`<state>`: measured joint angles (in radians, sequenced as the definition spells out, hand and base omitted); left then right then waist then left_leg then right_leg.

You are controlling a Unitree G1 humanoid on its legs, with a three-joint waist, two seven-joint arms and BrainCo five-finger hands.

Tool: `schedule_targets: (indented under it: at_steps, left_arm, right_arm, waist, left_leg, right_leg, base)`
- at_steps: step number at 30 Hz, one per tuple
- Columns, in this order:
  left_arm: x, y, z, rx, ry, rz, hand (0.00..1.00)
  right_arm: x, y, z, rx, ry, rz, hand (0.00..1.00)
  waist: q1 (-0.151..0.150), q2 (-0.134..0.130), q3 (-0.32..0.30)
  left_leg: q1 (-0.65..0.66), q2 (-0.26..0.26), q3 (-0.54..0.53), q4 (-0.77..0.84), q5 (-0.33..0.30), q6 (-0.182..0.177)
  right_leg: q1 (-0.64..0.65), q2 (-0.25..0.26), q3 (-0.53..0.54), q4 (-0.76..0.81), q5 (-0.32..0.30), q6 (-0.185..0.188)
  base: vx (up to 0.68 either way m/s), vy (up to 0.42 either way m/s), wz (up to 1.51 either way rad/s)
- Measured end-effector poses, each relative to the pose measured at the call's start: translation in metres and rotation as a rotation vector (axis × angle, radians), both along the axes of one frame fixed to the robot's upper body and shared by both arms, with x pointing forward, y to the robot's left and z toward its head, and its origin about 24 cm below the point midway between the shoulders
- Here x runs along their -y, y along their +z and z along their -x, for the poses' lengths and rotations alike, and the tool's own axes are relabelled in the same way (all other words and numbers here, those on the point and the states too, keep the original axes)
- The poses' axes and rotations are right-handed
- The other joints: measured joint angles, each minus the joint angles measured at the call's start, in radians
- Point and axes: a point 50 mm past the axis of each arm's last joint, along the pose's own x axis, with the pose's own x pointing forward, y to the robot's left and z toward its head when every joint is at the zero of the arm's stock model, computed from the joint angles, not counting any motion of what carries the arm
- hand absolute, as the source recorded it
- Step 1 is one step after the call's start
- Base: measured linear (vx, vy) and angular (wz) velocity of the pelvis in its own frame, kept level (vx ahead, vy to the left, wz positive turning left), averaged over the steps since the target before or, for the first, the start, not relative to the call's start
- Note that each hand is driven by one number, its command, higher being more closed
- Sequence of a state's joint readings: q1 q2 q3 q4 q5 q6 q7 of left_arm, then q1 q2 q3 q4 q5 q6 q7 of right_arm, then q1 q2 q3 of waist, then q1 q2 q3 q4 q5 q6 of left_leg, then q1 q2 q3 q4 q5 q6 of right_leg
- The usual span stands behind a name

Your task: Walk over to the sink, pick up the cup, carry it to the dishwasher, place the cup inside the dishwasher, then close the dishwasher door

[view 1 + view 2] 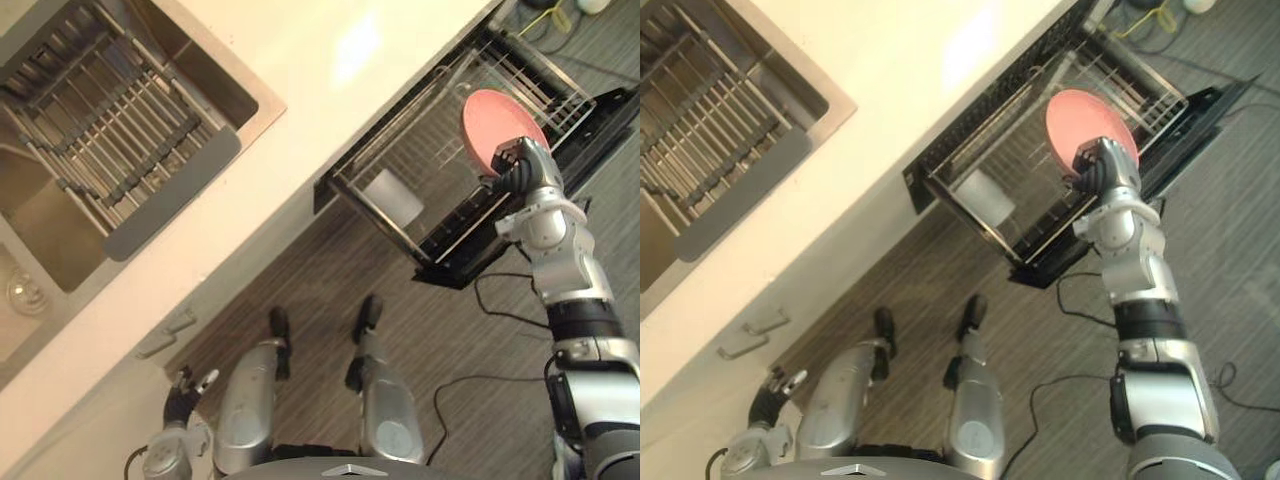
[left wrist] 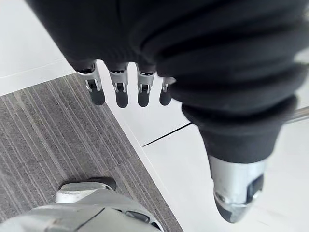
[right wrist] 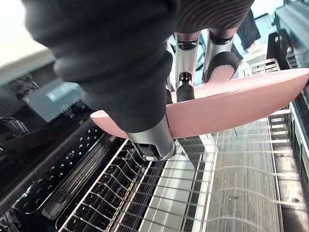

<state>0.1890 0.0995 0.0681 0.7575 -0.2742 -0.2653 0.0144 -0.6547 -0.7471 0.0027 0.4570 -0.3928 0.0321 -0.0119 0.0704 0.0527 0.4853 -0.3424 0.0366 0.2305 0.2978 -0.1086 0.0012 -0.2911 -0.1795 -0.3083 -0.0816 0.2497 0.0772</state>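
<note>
A flat, round, matte pink plate (image 1: 490, 115) is pinched at its rim by the right hand (image 1: 520, 165), curled fingers (image 3: 186, 63) on one face and the thumb on the other, over the pulled-out wire rack (image 1: 430, 160). A frosted cylindrical cup (image 1: 393, 197) stands in that rack at 8 o'clock from the plate, apart from the fingers. A smooth pale counter (image 1: 330, 90) and a steel sink (image 1: 60, 220) lie toward 10 o'clock. The left hand (image 1: 187, 388) hangs with straight fingers, holding nothing
</note>
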Motion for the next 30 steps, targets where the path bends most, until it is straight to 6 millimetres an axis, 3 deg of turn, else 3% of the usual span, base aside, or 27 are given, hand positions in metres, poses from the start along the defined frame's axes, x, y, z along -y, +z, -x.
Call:
schedule_targets:
  at_steps: [4, 5, 8, 21, 24, 28, 29, 30]
  left_arm:
    - [0.009, 0.002, -0.010, 0.018, -0.034, 0.032, 0.00]
    - [0.011, 0.001, -0.011, 0.017, -0.037, 0.042, 0.00]
    - [0.016, 0.001, -0.014, 0.012, -0.048, 0.059, 0.00]
    - [0.017, 0.002, -0.017, 0.016, -0.076, 0.059, 0.00]
    - [0.018, 0.006, -0.020, 0.039, -0.075, 0.058, 0.00]
    - [0.017, 0.007, -0.021, 0.059, -0.060, 0.053, 0.00]
    - [0.018, 0.006, -0.019, 0.051, -0.055, 0.051, 0.00]
    - [0.017, 0.003, -0.013, 0.030, -0.039, 0.047, 0.00]
  right_arm:
    - [0.010, 0.010, -0.008, -0.043, -0.024, -0.030, 1.00]
    - [0.011, 0.017, -0.010, -0.052, -0.023, -0.027, 0.00]
    - [0.015, 0.029, -0.013, -0.070, -0.037, -0.011, 0.00]
    - [0.011, 0.047, -0.020, -0.063, 0.042, -0.144, 0.00]
    - [0.009, 0.060, -0.014, 0.031, 0.123, -0.268, 0.00]
    - [0.028, 0.075, 0.013, 0.336, 0.159, -0.556, 0.00]
    - [0.034, 0.073, 0.020, 0.413, 0.141, -0.640, 1.00]
    - [0.044, 0.060, 0.029, 0.484, 0.086, -0.734, 1.00]
  waist:
    - [0.017, 0.030, 0.014]
    - [0.019, 0.037, 0.017]
    - [0.019, 0.061, 0.028]
    - [0.013, 0.067, 0.026]
    - [0.009, 0.067, 0.026]
    - [-0.012, 0.064, 0.022]
    - [-0.015, 0.062, 0.013]
    - [-0.020, 0.057, -0.017]
  left_leg:
    - [-0.048, -0.017, -0.012, 0.010, 0.007, 0.011]
    - [-0.063, -0.024, -0.021, 0.012, 0.009, 0.015]
    - [-0.070, -0.038, -0.042, 0.012, 0.011, 0.017]
    - [-0.060, -0.046, -0.068, -0.005, 0.021, 0.019]
    - [-0.022, -0.046, -0.073, -0.014, 0.021, 0.019]
    - [0.054, -0.048, -0.098, -0.045, 0.029, 0.012]
    - [0.071, -0.048, -0.098, -0.059, 0.030, 0.010]
    - [0.089, -0.048, -0.097, -0.082, 0.036, 0.008]
  right_leg:
    - [-0.041, -0.015, -0.004, 0.000, 0.012, 0.000]
    - [-0.057, -0.020, -0.002, 0.000, 0.017, 0.001]
    - [-0.062, -0.027, -0.002, 0.000, 0.021, 0.003]
    - [-0.058, -0.028, -0.007, 0.000, 0.021, -0.001]
    - [-0.022, -0.028, -0.011, 0.000, 0.015, -0.007]
    - [0.058, -0.027, -0.045, 0.000, -0.017, -0.013]
    - [0.069, -0.027, -0.048, 0.000, -0.022, -0.009]
    - [0.078, -0.027, -0.049, 0.000, -0.030, -0.003]
  base:
    - [-0.04, 0.085, 0.06]
    - [-0.02, 0.048, 0.00]
    - [-0.01, 0.061, 0.03]
    - [0.00, 0.006, 0.00]
    - [0.00, 0.010, 0.03]
    - [0.01, 0.024, 0.18]
    - [0.04, 0.023, 0.07]
    - [0.05, 0.014, 0.02]
